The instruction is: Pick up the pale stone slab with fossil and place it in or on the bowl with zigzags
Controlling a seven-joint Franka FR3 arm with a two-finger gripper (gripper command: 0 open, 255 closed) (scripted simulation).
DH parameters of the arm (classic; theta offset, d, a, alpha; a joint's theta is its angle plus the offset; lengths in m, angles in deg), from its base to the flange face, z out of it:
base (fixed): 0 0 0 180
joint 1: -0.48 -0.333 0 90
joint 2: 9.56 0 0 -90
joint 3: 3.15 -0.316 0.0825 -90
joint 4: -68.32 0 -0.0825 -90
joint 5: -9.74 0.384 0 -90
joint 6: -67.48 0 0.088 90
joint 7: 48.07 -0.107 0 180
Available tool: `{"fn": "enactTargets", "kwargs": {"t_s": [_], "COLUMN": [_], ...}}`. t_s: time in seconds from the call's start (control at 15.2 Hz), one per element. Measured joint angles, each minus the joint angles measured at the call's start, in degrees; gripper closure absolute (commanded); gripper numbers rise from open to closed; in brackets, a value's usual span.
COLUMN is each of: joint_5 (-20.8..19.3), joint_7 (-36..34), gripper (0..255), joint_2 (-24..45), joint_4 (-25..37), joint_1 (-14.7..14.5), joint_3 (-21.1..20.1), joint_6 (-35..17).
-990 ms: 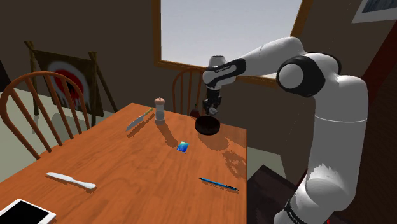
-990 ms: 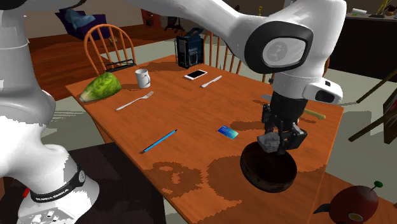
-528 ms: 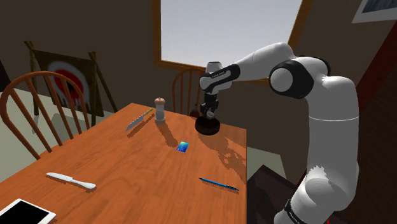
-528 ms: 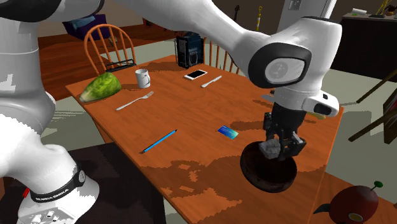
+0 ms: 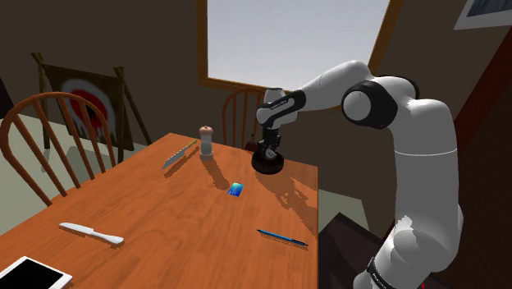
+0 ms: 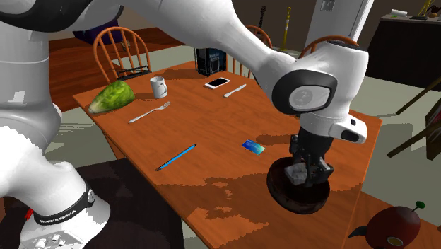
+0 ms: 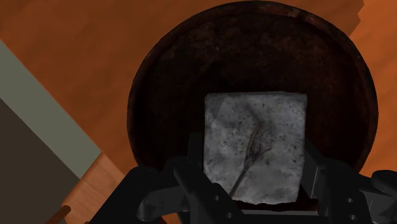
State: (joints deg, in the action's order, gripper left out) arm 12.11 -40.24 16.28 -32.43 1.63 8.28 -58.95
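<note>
Item one, my gripper (image 7: 251, 167): black fingers clamped on two opposite edges of the grey stone slab (image 7: 254, 143), its dark fossil line facing the wrist camera. The hand hangs low inside the dark bowl (image 7: 147, 83), with the slab within the rim, though I cannot tell whether it touches the bottom. Item two, surroundings: the bowl stands near an edge of the wooden table (image 5: 164, 205), with a small blue card (image 5: 235, 190) near it, a pepper mill (image 5: 206, 141) farther off and a blue pen (image 5: 281, 238) well apart.
</note>
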Motion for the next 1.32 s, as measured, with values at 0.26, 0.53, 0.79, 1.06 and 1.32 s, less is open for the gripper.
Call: {"fn": "enactTargets", "kwargs": {"t_s": [0.26,0.53,0.79,1.06,1.32], "joint_5": [0.03,0.03,0.03,-0.5,-0.69], "joint_7": [0.02,0.03,0.03,-0.21,-0.43], "gripper": [255,0,0,0,0], "joint_2": [0.13,0.14,0.13,-2.38,-3.22], "joint_4": [-0.01,-0.01,-0.01,2.13,2.53], "joint_1": [0.02,0.03,0.03,-0.23,-0.41], "joint_3": [-0.01,-0.01,-0.01,0.25,0.29], "joint_6": [-0.17,-0.17,-0.18,4.4,5.64]}}
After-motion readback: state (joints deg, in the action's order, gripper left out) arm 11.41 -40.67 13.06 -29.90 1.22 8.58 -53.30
